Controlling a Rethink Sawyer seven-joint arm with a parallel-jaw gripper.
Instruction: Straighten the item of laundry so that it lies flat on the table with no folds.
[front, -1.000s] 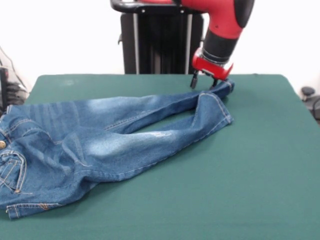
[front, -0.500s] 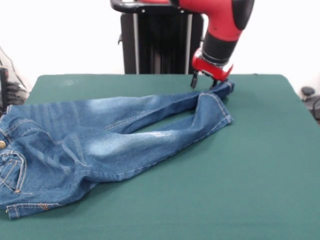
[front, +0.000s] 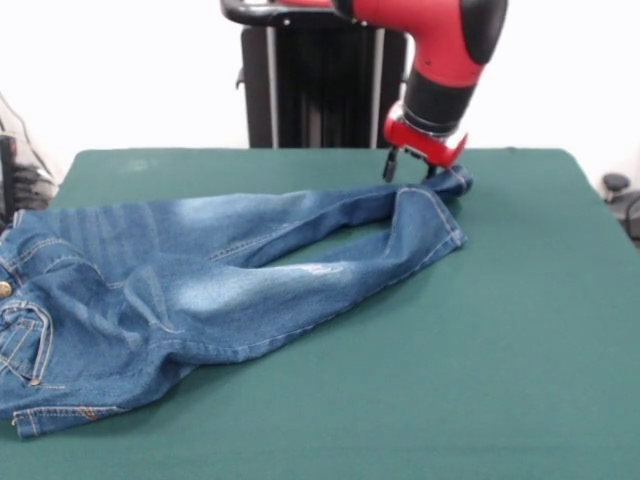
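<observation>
1. Where the dark green counter (front: 480, 380) fills the front view, a small pair of blue denim jeans (front: 200, 290) lies across its left half, from about 9 o'clock toward 1 o'clock.
2. The waistband end sits at the 9 o'clock edge, partly cut off by the picture's border; a metal button (front: 5, 289) and tan stitching show there.
3. The two legs run toward 1 o'clock with a narrow gap of green cloth between them; the cloth is creased and its far cuff is folded and bunched.
4. A red and black arm (front: 440, 50) comes down at 1 o'clock; its end effector (front: 410, 170) sits at the far cuff, seemingly pinching a corner of denim slightly raised off the counter.
5. Behind the counter at 12 o'clock stands a black pedestal (front: 320, 80) against a white wall.
6. Dark cables and equipment show at the left edge, and a small dark object (front: 615, 185) at the right edge.
7. No brand, label or writing can be read.
</observation>
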